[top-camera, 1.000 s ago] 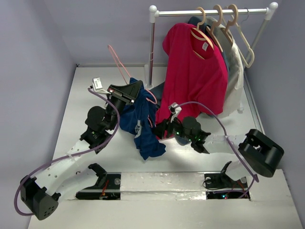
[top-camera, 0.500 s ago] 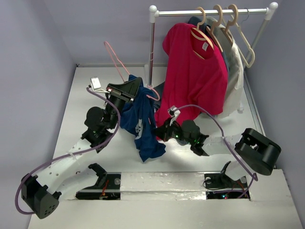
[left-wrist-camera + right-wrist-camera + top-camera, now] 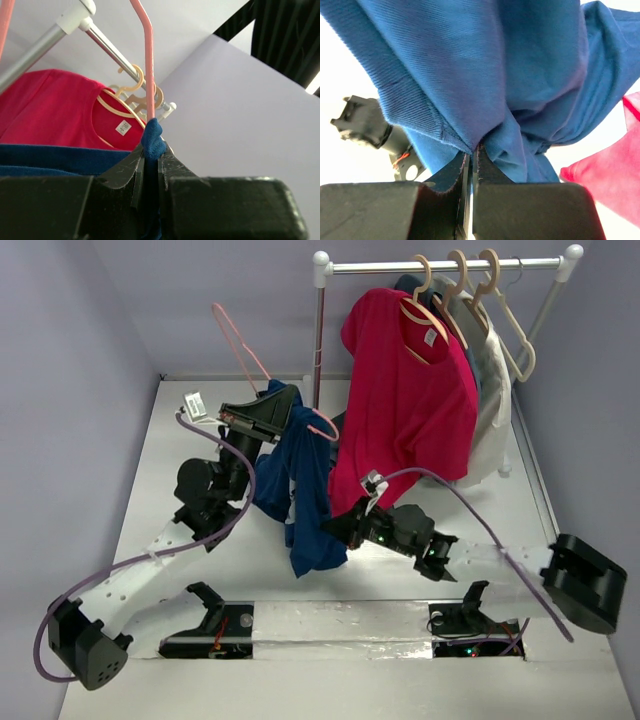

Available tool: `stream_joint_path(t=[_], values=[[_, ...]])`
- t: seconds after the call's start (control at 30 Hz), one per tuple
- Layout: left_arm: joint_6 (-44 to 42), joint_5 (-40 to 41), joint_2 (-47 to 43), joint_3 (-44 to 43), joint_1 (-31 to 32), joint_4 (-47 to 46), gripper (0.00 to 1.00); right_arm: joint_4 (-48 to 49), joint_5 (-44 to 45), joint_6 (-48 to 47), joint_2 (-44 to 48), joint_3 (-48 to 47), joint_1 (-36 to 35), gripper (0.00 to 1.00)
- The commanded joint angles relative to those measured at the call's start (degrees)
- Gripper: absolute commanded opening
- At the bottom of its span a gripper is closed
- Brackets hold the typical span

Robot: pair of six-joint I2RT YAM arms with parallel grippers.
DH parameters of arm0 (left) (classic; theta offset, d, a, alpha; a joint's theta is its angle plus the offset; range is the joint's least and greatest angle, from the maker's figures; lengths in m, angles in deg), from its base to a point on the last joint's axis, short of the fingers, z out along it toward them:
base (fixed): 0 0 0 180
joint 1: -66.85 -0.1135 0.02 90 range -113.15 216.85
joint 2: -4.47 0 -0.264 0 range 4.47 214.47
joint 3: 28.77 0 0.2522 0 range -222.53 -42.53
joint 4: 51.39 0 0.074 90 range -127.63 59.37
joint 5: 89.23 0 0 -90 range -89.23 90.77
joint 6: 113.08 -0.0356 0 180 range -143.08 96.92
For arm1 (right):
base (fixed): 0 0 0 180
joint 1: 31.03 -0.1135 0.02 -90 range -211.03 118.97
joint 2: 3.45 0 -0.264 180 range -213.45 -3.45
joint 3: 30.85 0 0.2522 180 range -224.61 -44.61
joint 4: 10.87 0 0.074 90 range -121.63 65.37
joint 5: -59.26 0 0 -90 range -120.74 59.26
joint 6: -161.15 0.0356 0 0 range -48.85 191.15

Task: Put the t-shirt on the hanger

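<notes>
The navy t-shirt (image 3: pixel 300 475) hangs bunched from my left gripper (image 3: pixel 284 406), which is raised above the table's left half. In the left wrist view the left gripper (image 3: pixel 151 152) is shut on a fold of the t-shirt (image 3: pixel 152 140), and the pink hanger (image 3: pixel 148 65) runs straight down into that fold. From above, the hanger (image 3: pixel 240 345) sticks up and back to the left. My right gripper (image 3: pixel 336 530) sits low beside the shirt's hanging end. Its wrist view shows the right gripper (image 3: pixel 472 152) shut on a pinch of the t-shirt (image 3: pixel 485 75).
A clothes rack (image 3: pixel 440 267) stands at the back right with a red t-shirt (image 3: pixel 410 390), a white garment (image 3: pixel 497 400) and beige hangers (image 3: pixel 480 290). The red shirt's hem (image 3: pixel 615 165) hangs close to the right gripper. Purple walls close in both sides.
The left gripper has risen, lifting the hanger and t-shirt. The right gripper has gone from open to shut on the shirt's lower part and shifted toward the near edge.
</notes>
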State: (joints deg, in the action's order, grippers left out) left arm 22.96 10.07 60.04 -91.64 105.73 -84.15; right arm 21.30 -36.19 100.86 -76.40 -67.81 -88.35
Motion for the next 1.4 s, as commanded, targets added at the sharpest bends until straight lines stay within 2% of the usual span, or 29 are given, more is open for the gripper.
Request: stream_joint_path(t=[0.0, 0.03, 0.1, 0.17, 0.2, 0.23, 0.27, 0.3, 0.47, 0.63, 0.7, 0.87, 0.93, 0.97, 1.0, 1.03, 1.1, 1.23, 1.37], values=[[0.62, 1.86, -4.06, 4.43, -0.29, -9.73, 0.0, -16.19, 4.22, -3.16, 8.24, -4.38, -2.96, 0.0], [2.54, 2.47, -4.94, 8.72, -0.29, -9.99, 0.0, -22.4, 5.01, -3.78, 10.0, -6.22, -2.97, 0.0], [4.31, 2.91, -5.73, 12.43, -0.29, -11.31, 0.0, -28.41, 5.1, -5.1, 12.55, -12.18, -3.76, 0.01], [6.42, 3.36, -6.88, 16.3, -0.29, -12.18, 0.0, -37.26, 3.71, -6.33, 11.96, -16.5, -3.76, 0.12], [6.86, 3.44, -7.4, 17.1, -0.29, -12.36, 0.0, -40.89, 3.43, -6.94, 9.86, -20.79, -3.76, 0.35], [7.39, 3.36, -8.36, 17.63, -0.29, -12.36, 0.0, -44.32, 3.43, -7.56, 8.8, -22.75, -3.76, 0.46], [7.92, 3.18, -8.81, 18.33, -0.29, -12.36, 0.0, -50.44, 5.0, -8.44, 8.09, -23.81, -3.76, 0.53], [8.18, 2.92, -9.25, 18.34, -0.29, -12.1, 0.0, -51.55, 5.88, -8.88, 8.0, -24.08, -4.29, 0.61], [9.42, 1.25, -11.8, 17.9, -0.82, -9.65, 0.0, -49.97, 9.67, -10.02, 12.56, -19.87, -4.29, 0.65], [10.73, 0.19, -13.47, 17.29, -0.82, -7.62, 0.0, -48.66, 9.14, -11.96, 11.52, -20.22, -4.29, 0.63], [11.09, 0.19, -14.0, 17.28, -0.82, -7.09, 0.0, -46.64, 9.5, -12.57, 10.64, -19.95, -4.29, 0.53], [11.09, 0.98, -14.79, 17.64, -0.82, -6.12, 0.0, -43.83, 8.62, -13.02, 10.54, -19.43, -4.82, 0.51], [11.09, 1.07, -14.62, 17.55, -0.82, -6.12, 0.0, -43.04, 7.92, -12.31, 10.46, -18.9, -4.82, 0.45], [11.0, 1.16, -14.53, 17.55, -0.82, -6.12, 0.0, -42.07, 6.61, -11.88, 10.28, -18.9, -4.82, 0.42], [10.91, 1.33, -14.44, 17.64, -0.82, -6.12, 0.0, -41.72, 6.25, -11.79, 10.11, -18.9, -5.34, 0.27], [10.74, 1.68, -14.35, 17.55, -0.82, -5.95, 0.0, -41.54, 6.16, -11.61, 9.67, -19.33, -5.35, 0.17], [10.65, 1.86, -14.26, 17.81, -0.82, -5.77, 0.0, -41.19, 6.59, -11.61, 9.67, -20.21, -6.58, 0.05], [11.87, 1.86, -13.39, 19.04, -0.82, -6.65, 0.0, -41.01, 10.01, -12.75, 9.75, -23.72, -8.25, 0.06], [13.55, 1.42, -13.03, 20.1, -0.82, -7.7, 0.0, -39.97, 17.65, -14.5, 8.62, -27.41, -8.77, 0.06]])
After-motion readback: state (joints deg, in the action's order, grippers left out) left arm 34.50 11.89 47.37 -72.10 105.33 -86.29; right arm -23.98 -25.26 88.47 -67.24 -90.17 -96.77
